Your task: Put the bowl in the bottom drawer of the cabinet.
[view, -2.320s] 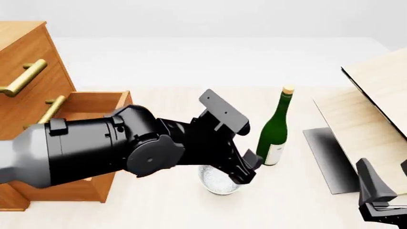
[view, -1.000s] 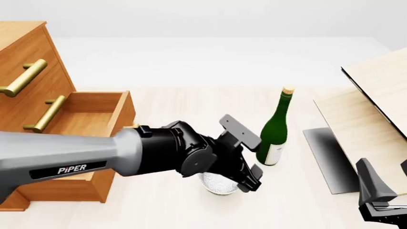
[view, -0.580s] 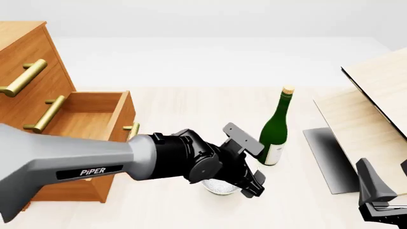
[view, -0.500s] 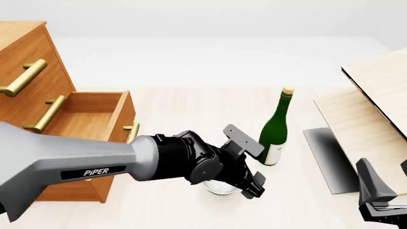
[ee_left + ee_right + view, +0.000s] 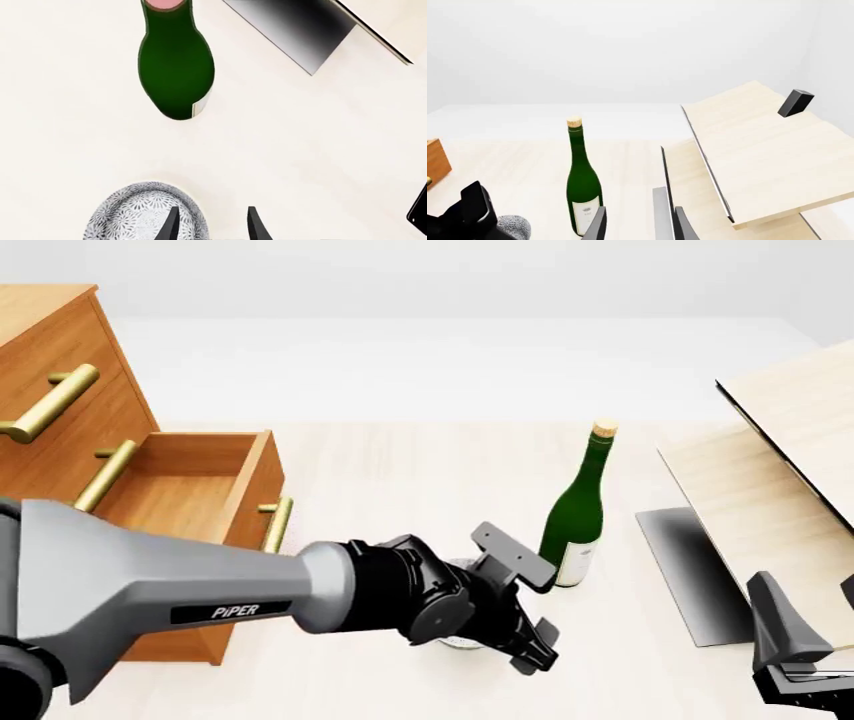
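Note:
The speckled white bowl (image 5: 137,217) stands on the table near the green bottle. My left gripper (image 5: 212,226) is open and straddles its rim, one finger inside the bowl and the other outside. In the front view the left gripper (image 5: 529,648) covers nearly all of the bowl (image 5: 459,643). The cabinet (image 5: 54,370) stands at the left with its bottom drawer (image 5: 174,490) pulled out and open. My right gripper (image 5: 809,640) hangs open at the lower right, holding nothing. The right wrist view catches an edge of the bowl (image 5: 515,226).
A green bottle (image 5: 577,520) with a cork stands upright just behind and to the right of the bowl. A pale slanted board structure (image 5: 787,480) fills the right side. The drawer's brass handle (image 5: 276,525) juts toward the left arm.
The left arm has dropped lower and stretched out over the bowl, bringing its fingers down around the rim. The right arm, bottle and drawer have not moved.

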You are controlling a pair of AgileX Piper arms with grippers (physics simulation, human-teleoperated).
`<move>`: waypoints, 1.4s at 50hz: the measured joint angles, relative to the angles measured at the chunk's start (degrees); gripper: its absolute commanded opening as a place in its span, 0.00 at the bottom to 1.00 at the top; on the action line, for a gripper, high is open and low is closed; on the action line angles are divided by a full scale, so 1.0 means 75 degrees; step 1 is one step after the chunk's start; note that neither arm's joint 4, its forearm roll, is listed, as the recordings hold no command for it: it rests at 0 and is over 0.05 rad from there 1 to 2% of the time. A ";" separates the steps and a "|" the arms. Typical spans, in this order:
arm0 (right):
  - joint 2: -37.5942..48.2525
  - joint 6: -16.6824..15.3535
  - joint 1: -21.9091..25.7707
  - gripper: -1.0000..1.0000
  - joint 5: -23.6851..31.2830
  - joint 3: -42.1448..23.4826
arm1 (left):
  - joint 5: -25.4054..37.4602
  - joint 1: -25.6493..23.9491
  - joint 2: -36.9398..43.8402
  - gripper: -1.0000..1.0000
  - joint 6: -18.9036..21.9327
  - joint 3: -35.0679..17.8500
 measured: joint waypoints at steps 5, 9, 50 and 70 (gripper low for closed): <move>-0.0001 0.0000 0.0000 1.00 0.0000 0.0000 | -0.0055 0.0003 0.0017 1.00 -0.0081 0.0054; -0.0001 0.0000 0.0000 1.00 0.0000 0.0000 | -0.0080 0.0022 0.0011 1.00 -0.0123 0.0087; -0.0001 0.0001 0.0000 1.00 0.0000 0.0000 | -0.0405 0.0047 0.0206 1.00 -0.0575 0.0333; 0.0000 0.0001 0.0000 1.00 0.0000 0.0000 | -0.0530 0.0055 0.0331 1.00 -0.0718 0.0362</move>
